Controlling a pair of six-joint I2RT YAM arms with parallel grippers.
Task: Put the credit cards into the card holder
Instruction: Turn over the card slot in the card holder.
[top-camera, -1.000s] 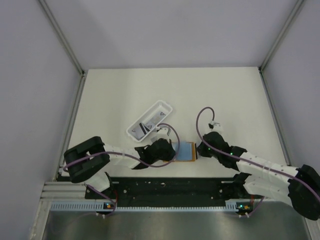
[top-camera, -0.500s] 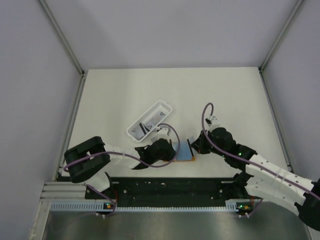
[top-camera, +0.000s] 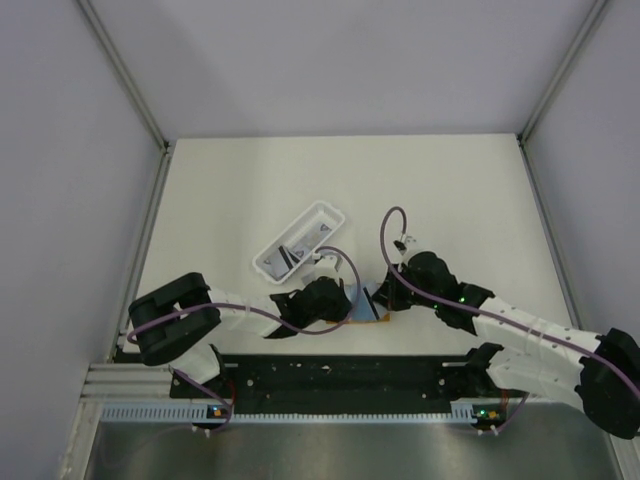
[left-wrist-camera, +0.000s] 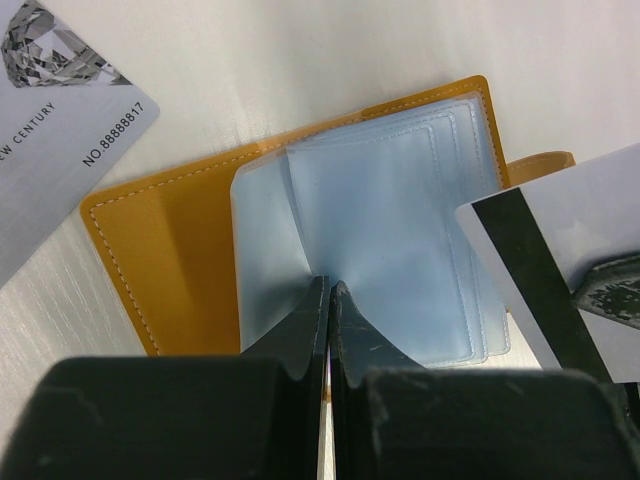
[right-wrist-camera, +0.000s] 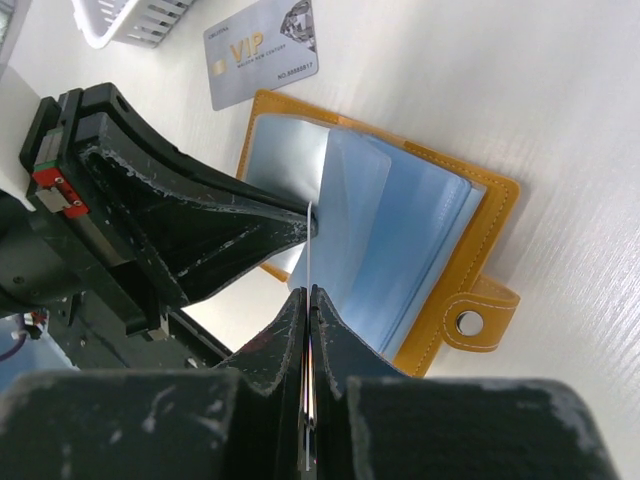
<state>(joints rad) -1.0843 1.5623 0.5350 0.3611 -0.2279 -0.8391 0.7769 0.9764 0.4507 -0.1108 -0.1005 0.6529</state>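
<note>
Pinching a card holder (left-wrist-camera: 150, 250) sleeve, left gripper (left-wrist-camera: 328, 290) closed, right gripper (right-wrist-camera: 308, 292) clamping a credit card (left-wrist-camera: 530, 270), tray (top-camera: 265, 268) holding cards (top-camera: 290, 255).

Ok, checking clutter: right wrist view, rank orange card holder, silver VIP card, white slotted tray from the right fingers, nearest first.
1. Orange card holder, just ahead.
2. Silver VIP card, upper left.
3. White slotted tray, top-left corner.

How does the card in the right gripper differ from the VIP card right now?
The held card is pinched in the right gripper, raised over the open holder; the VIP card lies flat on the table beside it, untouched. The held card shows a black stripe; the VIP card shows its printed face. Both are thin, pale cards.
</note>
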